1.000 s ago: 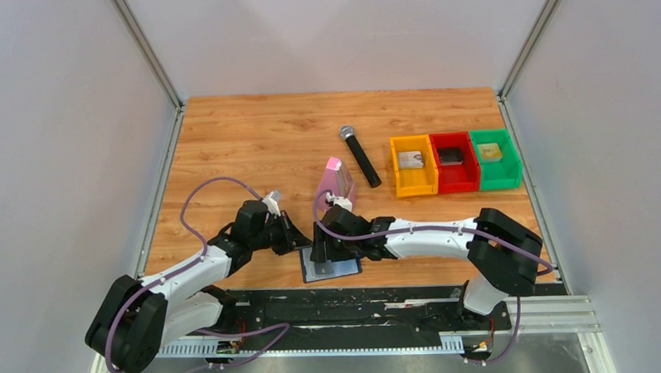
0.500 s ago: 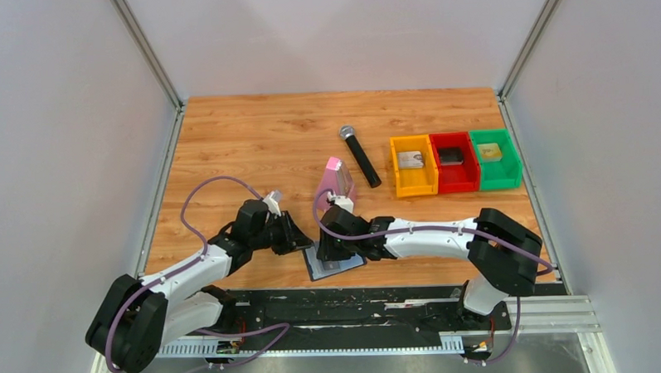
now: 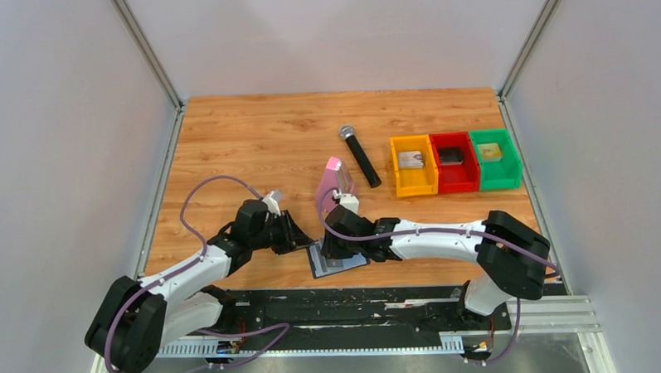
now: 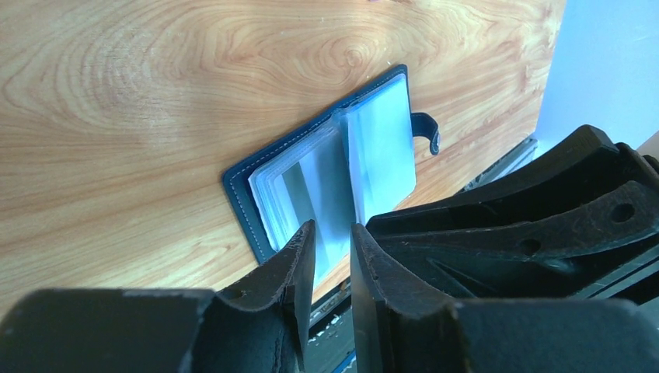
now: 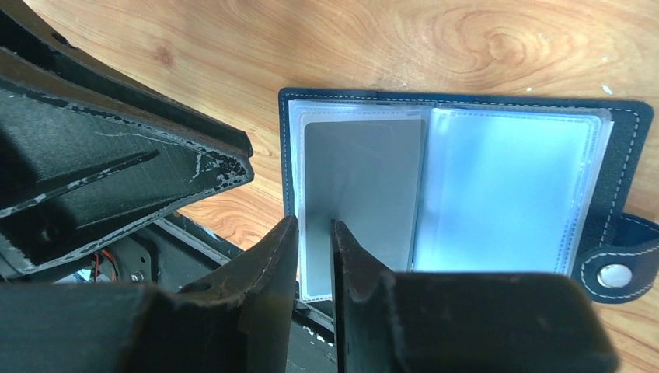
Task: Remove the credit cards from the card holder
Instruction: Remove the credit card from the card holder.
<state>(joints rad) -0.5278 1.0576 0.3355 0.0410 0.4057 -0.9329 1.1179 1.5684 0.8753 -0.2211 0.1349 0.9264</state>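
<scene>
The left end effector (image 3: 299, 237) hung just left of the card holder (image 3: 328, 269), its fingers (image 4: 299, 260) nearly clenched, with nothing between them. The holder lay open at the near edge of the surface (image 3: 251, 139), a grey card (image 5: 361, 179) in its left sleeve. The right end effector (image 3: 336, 251) sat over that card, fingers almost together; whether they pinched it could not be told.

pink metronome (image 3: 336, 176), black microphone (image 3: 360, 156), yellow bin (image 3: 415, 189), red bin (image 3: 457, 186), green bin (image 3: 498, 183)
</scene>
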